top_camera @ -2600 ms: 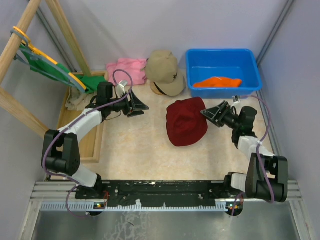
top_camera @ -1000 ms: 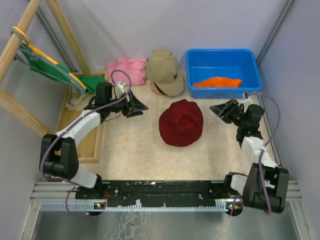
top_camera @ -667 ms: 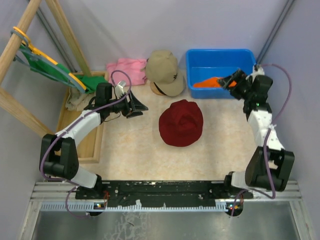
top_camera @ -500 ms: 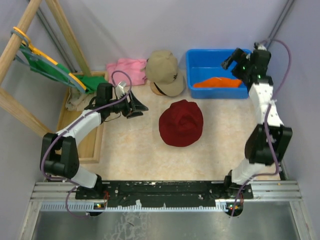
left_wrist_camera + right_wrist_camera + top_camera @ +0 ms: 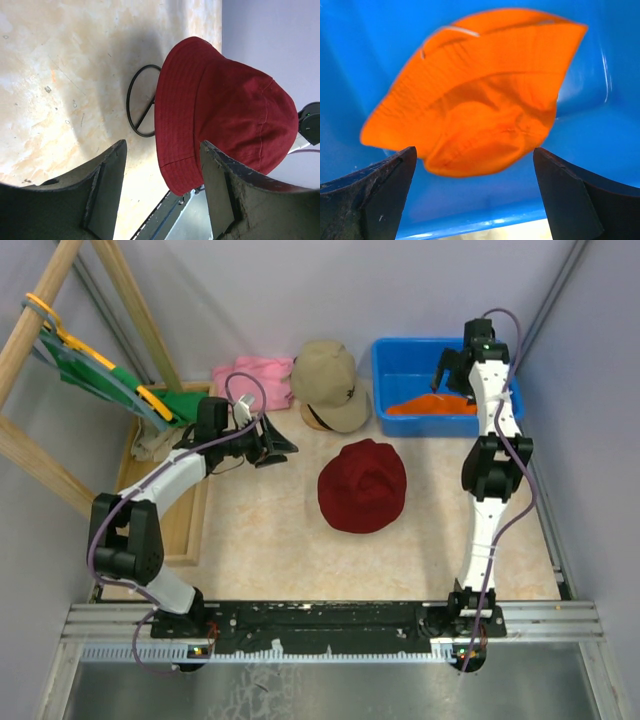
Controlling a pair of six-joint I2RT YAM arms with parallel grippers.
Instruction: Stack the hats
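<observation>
The right arm reaches far across the table so that the right gripper (image 5: 447,373) hangs over the blue bin (image 5: 380,375) at the back right corner. In the right wrist view its jaws stand wide, one on each side of the bright orange bucket hat (image 5: 480,100) and not touching it, which reads as lining up for a grasp rather than a hold. The orange hat lies crumpled and flattened on the bin's floor (image 5: 350,75), so the fingers will probably have to come down on a fold or the brim to get any purchase. The dark red hat (image 5: 362,485) sits crown up on the open middle of the table, apart from everything else, a fair base for the stack. The tan cap (image 5: 325,375) rests at the back, just left of the bin and beside the pink folded cloth (image 5: 250,375). The left gripper (image 5: 280,447) hovers well above the table to the left of the red hat, jaws partly spread with nothing between them. Its wrist camera looks straight at that hat (image 5: 220,110), so it seems parked out of the way, ready to steady the pile. By this reckoning the stacking has barely begun: only the tan cap visibly lies on another hat.
</observation>
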